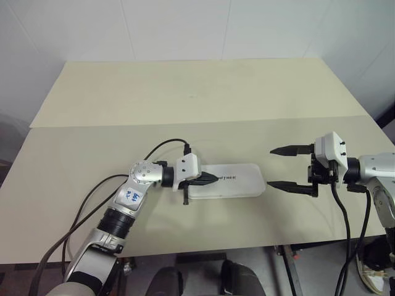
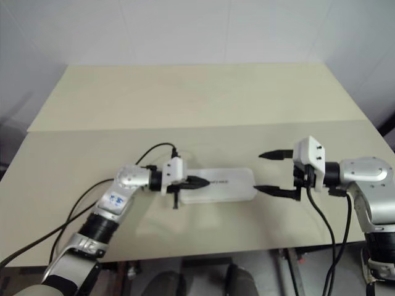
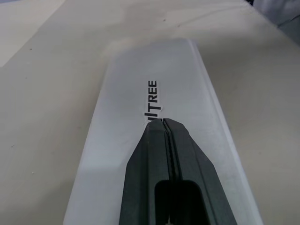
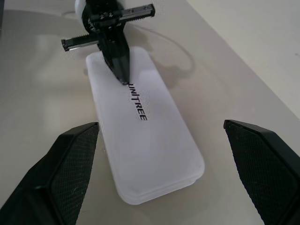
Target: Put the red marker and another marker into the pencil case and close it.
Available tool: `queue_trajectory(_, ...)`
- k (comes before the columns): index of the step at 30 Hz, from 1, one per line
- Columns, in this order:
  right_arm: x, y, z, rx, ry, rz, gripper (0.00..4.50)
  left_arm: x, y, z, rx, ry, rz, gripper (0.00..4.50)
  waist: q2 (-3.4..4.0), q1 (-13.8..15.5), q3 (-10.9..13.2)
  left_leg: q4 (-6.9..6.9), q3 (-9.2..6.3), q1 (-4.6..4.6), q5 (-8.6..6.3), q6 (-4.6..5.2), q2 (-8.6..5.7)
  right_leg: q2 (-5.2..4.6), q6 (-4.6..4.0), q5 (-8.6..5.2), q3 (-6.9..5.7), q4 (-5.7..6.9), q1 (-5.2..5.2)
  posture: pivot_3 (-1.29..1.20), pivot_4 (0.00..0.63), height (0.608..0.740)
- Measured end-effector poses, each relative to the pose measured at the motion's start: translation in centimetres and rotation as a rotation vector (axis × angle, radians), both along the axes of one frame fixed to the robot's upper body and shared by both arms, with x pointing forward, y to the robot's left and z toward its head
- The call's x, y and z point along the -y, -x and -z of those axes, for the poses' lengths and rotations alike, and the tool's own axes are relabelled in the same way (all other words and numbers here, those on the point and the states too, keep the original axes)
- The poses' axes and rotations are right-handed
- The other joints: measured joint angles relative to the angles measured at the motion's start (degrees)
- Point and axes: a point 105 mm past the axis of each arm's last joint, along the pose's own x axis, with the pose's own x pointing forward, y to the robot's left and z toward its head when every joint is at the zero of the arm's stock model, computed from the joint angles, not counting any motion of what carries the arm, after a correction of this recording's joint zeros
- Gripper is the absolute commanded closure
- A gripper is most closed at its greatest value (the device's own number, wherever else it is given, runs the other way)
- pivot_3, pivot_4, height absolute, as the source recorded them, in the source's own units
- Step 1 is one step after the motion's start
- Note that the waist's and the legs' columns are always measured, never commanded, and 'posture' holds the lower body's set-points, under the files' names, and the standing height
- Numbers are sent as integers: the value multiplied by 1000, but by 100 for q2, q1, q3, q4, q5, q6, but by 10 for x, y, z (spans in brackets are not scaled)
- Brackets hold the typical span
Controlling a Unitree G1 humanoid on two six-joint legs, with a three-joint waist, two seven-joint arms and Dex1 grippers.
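The white pencil case [image 1: 237, 182] lies flat on the table with its lid down, the dark lettering [image 3: 151, 100] facing up. My left gripper [image 1: 216, 177] is shut, its fingertips resting on or just above the lid near the case's left end; the right wrist view also shows the left gripper [image 4: 124, 79] at the lettering. My right gripper [image 1: 276, 167] stands wide open just off the case's right end, one finger [image 1: 285, 150] behind and one finger [image 1: 285, 185] in front, nothing between them. The red marker and the other marker are hidden or out of view.
The cream table [image 1: 185, 98] has a seam running across it behind the case. A black cable [image 1: 166, 145] loops over the left arm, and another cable [image 1: 342, 203] hangs from the right wrist near the table's front edge.
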Motion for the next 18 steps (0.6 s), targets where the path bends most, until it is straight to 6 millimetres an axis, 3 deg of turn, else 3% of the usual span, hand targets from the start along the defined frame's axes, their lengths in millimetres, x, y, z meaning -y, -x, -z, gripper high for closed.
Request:
queue_trajectory(9, 2, 0, 2, 12, 11, -13, 0, 5, 11, -1, 3, -46, 13, 4477, 2, 1, -2, 2, -1, -4, 0, 1, 4, 4, -6, 5, -1, 0, -7, 0, 150, 740)
queue_trajectory(14, 0, -5, 4, 12, -1, -22, 0, 4, 16, -2, -64, 20, -4, 4477, 2, 1, -2, 2, 1, -7, -1, 1, 4, 4, -6, 5, -1, -1, -9, 0, 150, 740)
queue_trajectory(18, -3, -12, 9, 2, -5, -35, 0, -22, 12, -26, -74, 195, -82, 4477, -1, -71, 1, 0, 2, -7, -1, 1, 15, 9, -9, 3, -2, -2, -12, 0, 150, 740)
